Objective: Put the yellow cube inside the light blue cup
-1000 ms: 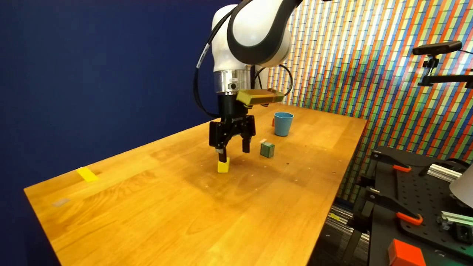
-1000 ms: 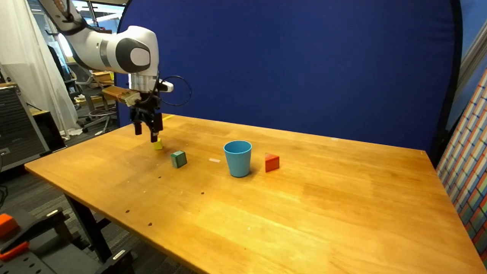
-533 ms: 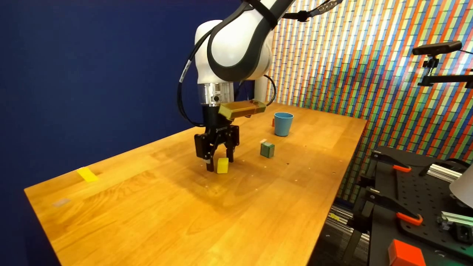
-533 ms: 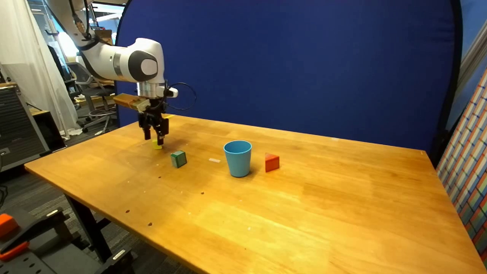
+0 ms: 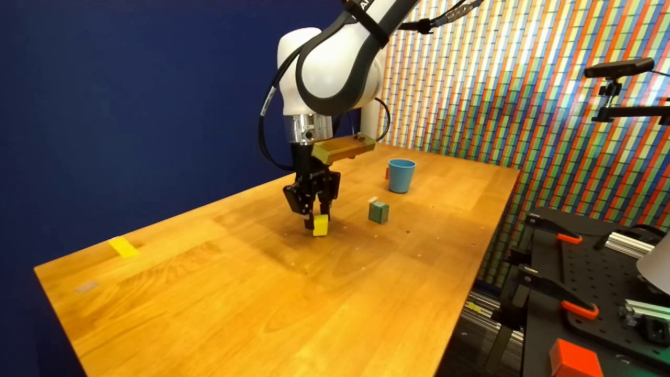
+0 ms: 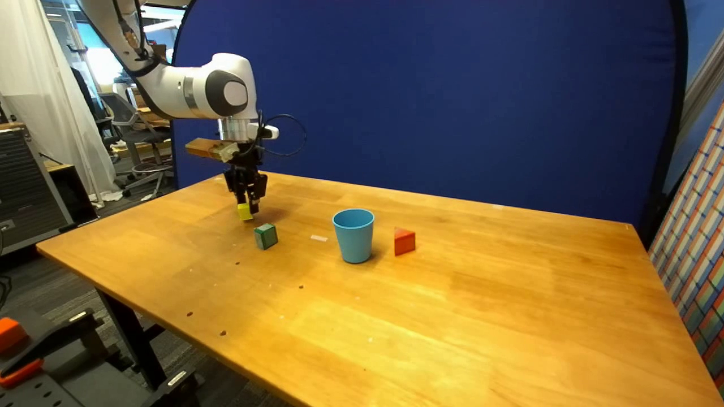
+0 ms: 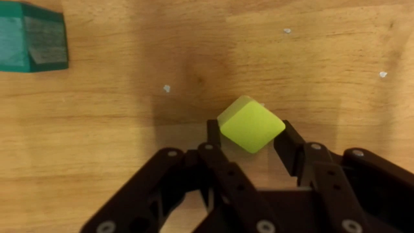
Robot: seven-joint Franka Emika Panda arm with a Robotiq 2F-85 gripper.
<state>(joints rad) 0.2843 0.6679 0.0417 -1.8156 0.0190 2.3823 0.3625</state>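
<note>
Farthest left in an exterior view is the yellow cube [image 6: 244, 212]. In the wrist view, the tool [image 7: 250, 129] is clamped on it, with its two fingers [image 7: 213, 131] at opposite corners. So the grabbing looks done. The cube is a bit tipped, and it is hard to tell if it is up off the bench [image 6: 498, 316]. Next to the right comes a green cube [image 6: 266, 236], near the tool. Then the light blue cup [image 6: 354, 240] stands upright, well apart from the yellow cube. Last, just beside the cup, is a red block [image 6: 404, 242]. What remains, it seems, is to lift the yellow cube, carry it over the cup and drop it in.
</note>
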